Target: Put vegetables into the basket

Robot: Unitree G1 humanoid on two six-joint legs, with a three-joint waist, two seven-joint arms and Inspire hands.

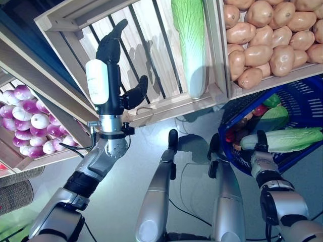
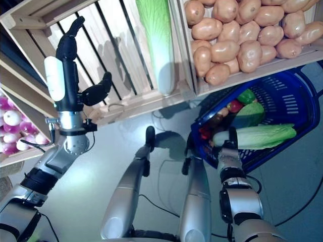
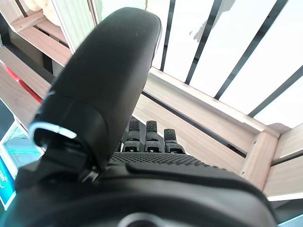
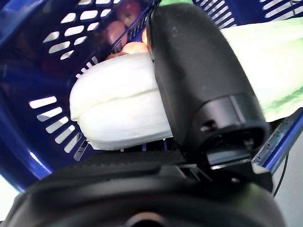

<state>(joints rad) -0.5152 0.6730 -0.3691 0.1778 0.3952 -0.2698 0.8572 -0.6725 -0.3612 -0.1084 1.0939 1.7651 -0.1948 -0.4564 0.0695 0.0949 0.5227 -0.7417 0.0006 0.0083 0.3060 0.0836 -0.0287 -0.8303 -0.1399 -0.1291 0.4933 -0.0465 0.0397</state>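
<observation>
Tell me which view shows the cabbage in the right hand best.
Left eye view: the whole cabbage lies across the blue basket rim, right hand on its white end. Right eye view matches. Right wrist view shows that end and part of the leaves; left wrist view, none.

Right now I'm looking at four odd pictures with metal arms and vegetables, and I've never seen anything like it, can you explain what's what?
This is a humanoid robot seen through its own cameras. Two pictures come from its head, looking down; two come from its wrists, very close.

Its left hand is raised, fingers straight, holding nothing, before a slatted wooden crate containing one Chinese cabbage. Beside it are a crate of potatoes and one of purple onions.

Its right hand grips a second cabbage over the blue basket, which already holds vegetables.
</observation>
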